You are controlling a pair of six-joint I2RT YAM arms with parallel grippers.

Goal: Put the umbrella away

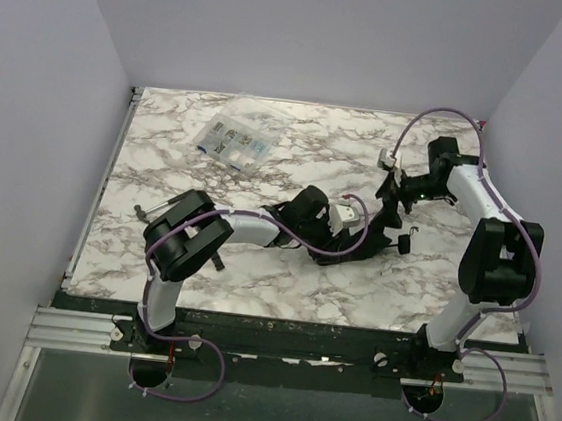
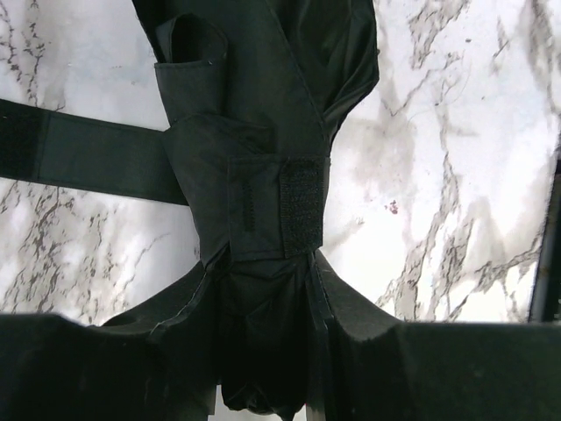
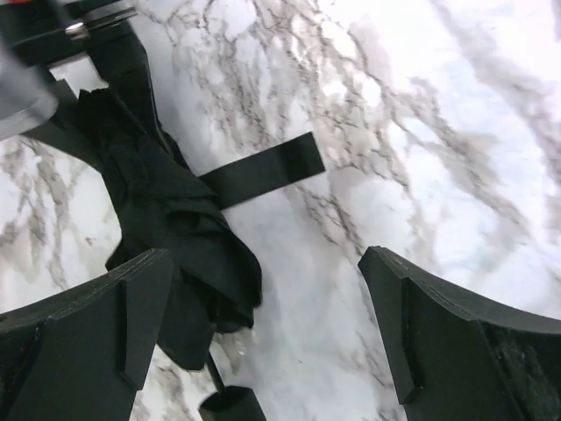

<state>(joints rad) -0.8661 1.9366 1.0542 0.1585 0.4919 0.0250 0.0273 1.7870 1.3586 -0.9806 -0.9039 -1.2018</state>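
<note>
The umbrella point(image 1: 353, 246) lies folded in the middle of the marble table, a dark bundle of fabric. In the left wrist view its canopy point(image 2: 254, 132) is bunched, with a Velcro tab point(image 2: 303, 205) and a loose strap point(image 2: 88, 158) running left. My left gripper point(image 2: 267, 294) is shut on the lower end of the fabric bundle; it also shows in the top view point(image 1: 342, 229). My right gripper point(image 3: 267, 263) is open and empty, hovering above the table beside the umbrella's fabric point(image 3: 175, 219), strap point(image 3: 263, 171) and small black knob handle point(image 3: 232, 405). In the top view the right gripper point(image 1: 392, 204) is just behind the umbrella.
A clear plastic compartment box point(image 1: 233, 140) lies at the back left of the table point(image 1: 254, 278). Lilac walls close in the back and sides. A small dark object point(image 1: 139, 211) lies near the left edge.
</note>
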